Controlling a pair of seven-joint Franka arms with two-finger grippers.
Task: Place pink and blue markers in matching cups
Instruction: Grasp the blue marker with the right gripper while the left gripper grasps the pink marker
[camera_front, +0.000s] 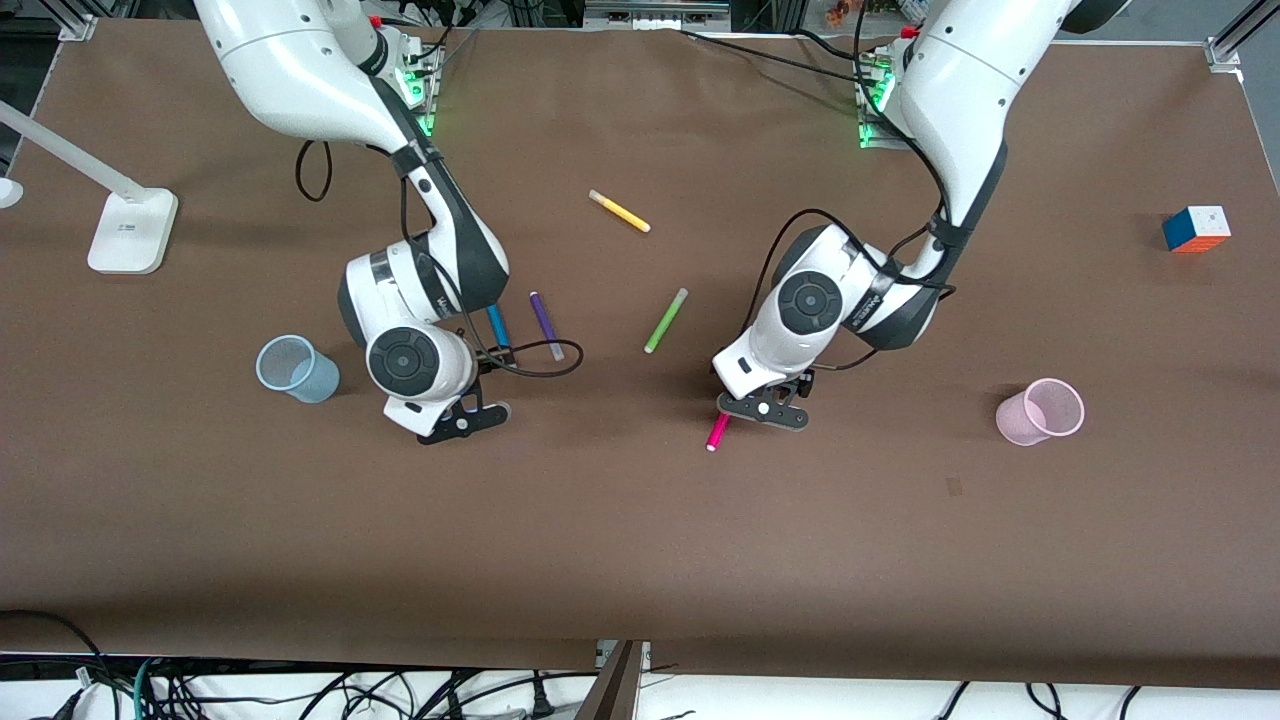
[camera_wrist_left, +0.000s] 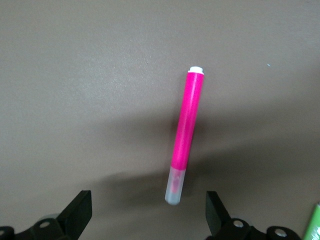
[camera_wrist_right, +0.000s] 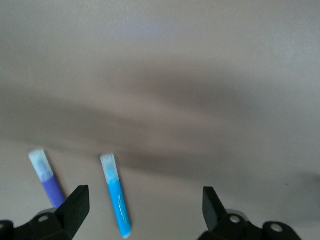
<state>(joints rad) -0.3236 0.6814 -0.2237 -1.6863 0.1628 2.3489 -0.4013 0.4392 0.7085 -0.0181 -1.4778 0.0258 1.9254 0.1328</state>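
Observation:
The pink marker (camera_front: 717, 432) lies flat on the brown table, its upper part under my left gripper (camera_front: 765, 410). In the left wrist view the marker (camera_wrist_left: 186, 135) lies lengthwise, its pale cap end between my open left gripper's (camera_wrist_left: 149, 215) fingers, untouched. The blue marker (camera_front: 497, 325) lies beside the dark purple pen (camera_front: 546, 325), partly hidden by my right arm. My right gripper (camera_front: 465, 418) hovers open; the right wrist view shows the blue marker (camera_wrist_right: 116, 195) near one finger of it (camera_wrist_right: 145, 212). The blue cup (camera_front: 297, 369) stands toward the right arm's end, the pink cup (camera_front: 1041, 411) toward the left arm's end.
A lime-green pen (camera_front: 666, 320) lies between the arms and a yellow pen (camera_front: 619, 211) lies farther from the front camera. A colour cube (camera_front: 1196, 229) sits at the left arm's end and a white lamp base (camera_front: 132, 230) at the right arm's end.

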